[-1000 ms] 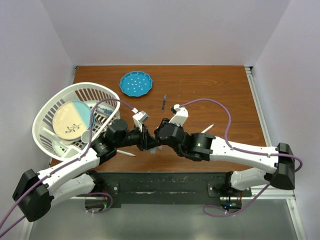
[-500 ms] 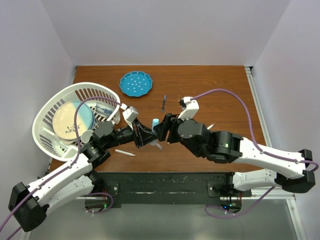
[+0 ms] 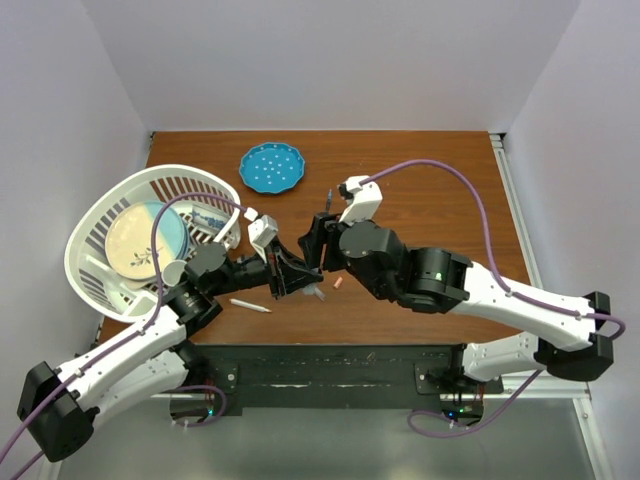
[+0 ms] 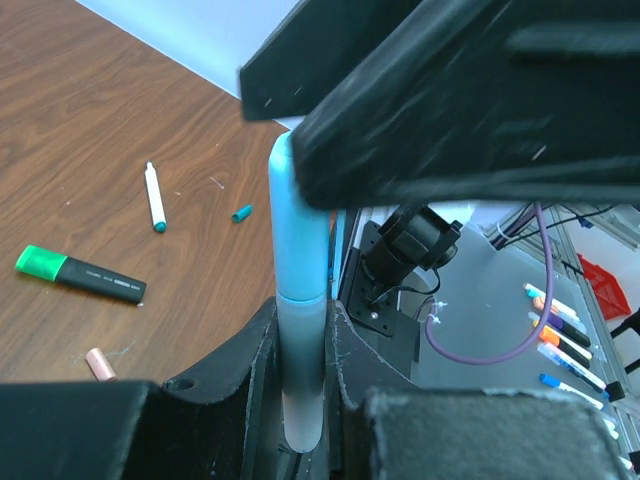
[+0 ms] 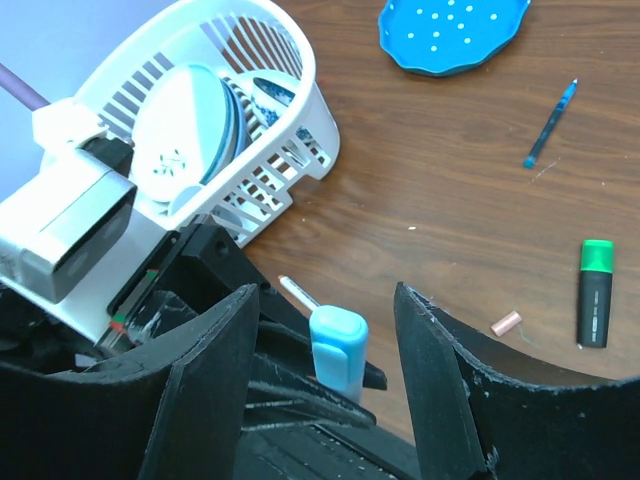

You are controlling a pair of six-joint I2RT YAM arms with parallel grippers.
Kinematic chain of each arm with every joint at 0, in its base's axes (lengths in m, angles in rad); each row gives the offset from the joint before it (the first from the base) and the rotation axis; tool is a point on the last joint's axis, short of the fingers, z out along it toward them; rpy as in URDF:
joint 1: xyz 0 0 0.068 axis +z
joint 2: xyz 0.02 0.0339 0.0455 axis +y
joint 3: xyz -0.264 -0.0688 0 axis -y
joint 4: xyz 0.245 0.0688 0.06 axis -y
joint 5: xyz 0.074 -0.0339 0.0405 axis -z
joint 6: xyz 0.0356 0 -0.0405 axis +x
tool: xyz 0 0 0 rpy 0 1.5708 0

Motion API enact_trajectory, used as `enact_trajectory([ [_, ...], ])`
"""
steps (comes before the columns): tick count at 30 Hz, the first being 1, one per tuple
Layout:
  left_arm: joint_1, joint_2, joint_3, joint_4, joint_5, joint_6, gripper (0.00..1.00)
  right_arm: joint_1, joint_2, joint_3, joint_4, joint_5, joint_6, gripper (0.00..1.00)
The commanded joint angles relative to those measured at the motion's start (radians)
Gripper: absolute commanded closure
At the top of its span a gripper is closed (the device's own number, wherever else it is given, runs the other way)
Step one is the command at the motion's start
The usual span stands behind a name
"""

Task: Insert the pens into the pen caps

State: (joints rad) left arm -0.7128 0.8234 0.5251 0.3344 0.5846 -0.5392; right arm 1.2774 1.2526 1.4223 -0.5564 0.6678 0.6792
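Note:
My left gripper (image 4: pixel 300 315) is shut on a grey-barrelled pen (image 4: pixel 302 380) that stands upright with a light-blue cap (image 5: pixel 338 350) seated on its top. My right gripper (image 5: pixel 325 296) is open, its fingers either side of that cap without touching it. From the top camera the left gripper (image 3: pixel 297 272) and right gripper (image 3: pixel 315 245) meet at the table's middle, and the capped pen is mostly hidden under them. A white pen (image 3: pixel 250 306) lies near the front edge. On the wood lie a second white pen (image 4: pixel 155 197), a teal cap (image 4: pixel 241 212), a pink cap (image 5: pixel 505 323) and a green-capped dark pen (image 5: pixel 595 292).
A white basket (image 3: pixel 95 225) with plates stands at the left. A blue dotted plate (image 3: pixel 271 167) sits at the back. A slim blue pen (image 5: pixel 550 124) lies just right of that plate. The right arm (image 3: pixel 430 275) crosses the table's middle.
My right gripper has opened and let go of the light-blue cap, which stays on the pen. The right arm rose above the joint; the left gripper kept its grip.

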Motion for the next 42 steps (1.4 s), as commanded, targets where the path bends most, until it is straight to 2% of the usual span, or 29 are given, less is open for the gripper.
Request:
enact_trajectory([
  [1,0.006,0.0,-0.004,0.071,0.015,0.007,1.0,-0.004,0.022,0.033,-0.011,0.009,-0.006,0.41],
  [3,0.007,0.003,0.001,0.071,0.011,0.008,1.0,-0.004,0.027,0.006,-0.01,-0.007,0.016,0.49],
  [5,0.007,0.005,0.006,0.072,0.003,0.008,1.0,-0.004,0.021,-0.016,0.003,-0.025,0.026,0.62],
  [6,0.006,0.006,0.007,0.074,0.001,0.002,1.0,-0.004,0.019,-0.041,0.012,-0.025,0.036,0.74],
  [9,0.006,0.006,0.013,0.089,-0.019,-0.021,1.0,-0.004,0.005,-0.098,0.035,-0.076,0.06,0.91],
  [12,0.006,0.013,0.018,0.12,-0.037,-0.041,1.0,-0.003,0.005,-0.141,0.044,-0.134,0.086,0.99],
  [21,0.019,0.062,0.081,0.146,-0.092,-0.027,1.0,0.02,0.005,-0.284,0.079,-0.275,0.164,1.0],
  [25,0.064,0.085,0.096,0.167,-0.085,-0.028,1.0,0.049,0.016,-0.306,0.066,-0.292,0.18,1.0],
  [30,0.137,0.094,0.125,0.219,-0.014,-0.047,1.0,0.057,0.01,-0.342,0.093,-0.353,0.183,1.0],
  [36,0.167,0.088,0.142,0.259,0.035,-0.065,1.0,0.062,0.028,-0.385,0.139,-0.437,0.191,1.0],
  [39,0.167,0.101,0.148,0.256,0.04,-0.064,1.0,0.068,0.03,-0.385,0.145,-0.445,0.191,1.0],
  [42,0.167,0.117,0.139,0.273,0.072,-0.076,1.0,0.066,0.005,-0.359,0.125,-0.38,0.197,1.0],
])
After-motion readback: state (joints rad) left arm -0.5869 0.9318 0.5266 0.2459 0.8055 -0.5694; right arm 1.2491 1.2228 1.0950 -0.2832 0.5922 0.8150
